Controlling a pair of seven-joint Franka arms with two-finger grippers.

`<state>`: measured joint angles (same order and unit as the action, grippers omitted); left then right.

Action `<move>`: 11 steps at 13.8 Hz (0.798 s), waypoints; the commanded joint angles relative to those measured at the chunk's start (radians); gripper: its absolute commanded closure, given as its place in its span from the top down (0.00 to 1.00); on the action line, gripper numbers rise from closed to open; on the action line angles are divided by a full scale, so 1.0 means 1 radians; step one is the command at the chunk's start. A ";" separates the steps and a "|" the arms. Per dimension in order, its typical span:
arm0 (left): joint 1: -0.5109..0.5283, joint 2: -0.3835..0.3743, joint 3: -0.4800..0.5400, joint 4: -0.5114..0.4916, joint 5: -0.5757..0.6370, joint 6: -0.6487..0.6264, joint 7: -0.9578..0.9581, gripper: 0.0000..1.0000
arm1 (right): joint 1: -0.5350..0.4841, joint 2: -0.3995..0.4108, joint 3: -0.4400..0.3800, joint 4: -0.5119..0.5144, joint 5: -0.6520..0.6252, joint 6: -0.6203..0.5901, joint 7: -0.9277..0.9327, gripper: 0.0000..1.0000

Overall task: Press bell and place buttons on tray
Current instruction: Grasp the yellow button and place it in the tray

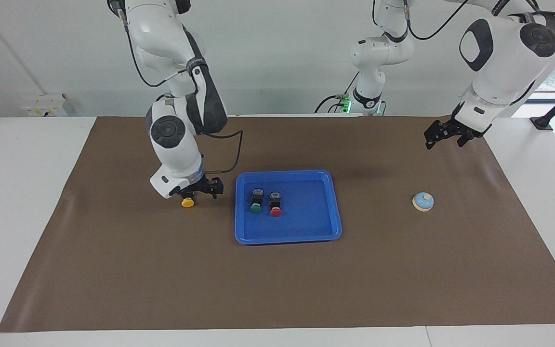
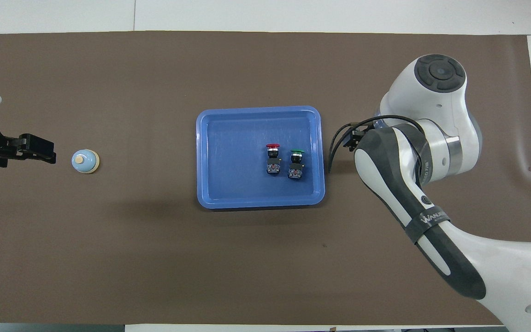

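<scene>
Left tool (image 1: pixel 443 135): raised over the brown mat (image 1: pixel 277 289) at the left arm's end of the table (image 1: pixel 17 217), waiting; its fingers are parted.

Right tool (image 1: pixel 199 191): low over the mat beside the tray, above the yellow button (image 1: pixel 188 202); it is open, not yet closed on the button's black body, cap pointing away from the robots.

Tray (image 1: pixel 244 238): blue, mid-table. Holds the green button (image 1: pixel 256 208) and red button (image 1: pixel 275 211), side by side, lying on their sides.

Bell (image 1: pixel 423 201): on the mat toward the left arm's end, untouched by either tool.

Step in hand, by judgement: third button's pickup. Next move calls for a grip on the button, then a lift clear of the rim, carry over bare tray floor, release.
</scene>
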<state>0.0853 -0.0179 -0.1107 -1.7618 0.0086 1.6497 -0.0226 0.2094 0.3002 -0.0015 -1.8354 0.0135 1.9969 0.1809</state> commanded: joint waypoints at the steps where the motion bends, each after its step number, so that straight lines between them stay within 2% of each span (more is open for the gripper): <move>1: 0.002 -0.011 0.002 -0.001 0.001 -0.007 -0.003 1.00 | -0.083 -0.084 0.015 -0.206 0.005 0.146 -0.218 1.00; 9: 0.002 -0.011 0.000 -0.001 -0.001 -0.007 -0.003 1.00 | -0.079 -0.107 0.015 -0.308 0.008 0.229 -0.264 0.98; 11: 0.002 -0.011 0.002 -0.001 -0.001 -0.007 -0.003 1.00 | -0.082 -0.115 0.015 -0.326 0.008 0.240 -0.270 0.87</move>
<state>0.0853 -0.0179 -0.1107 -1.7618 0.0086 1.6497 -0.0226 0.1366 0.2243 0.0075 -2.1113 0.0144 2.2076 -0.0566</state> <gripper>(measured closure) 0.000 0.040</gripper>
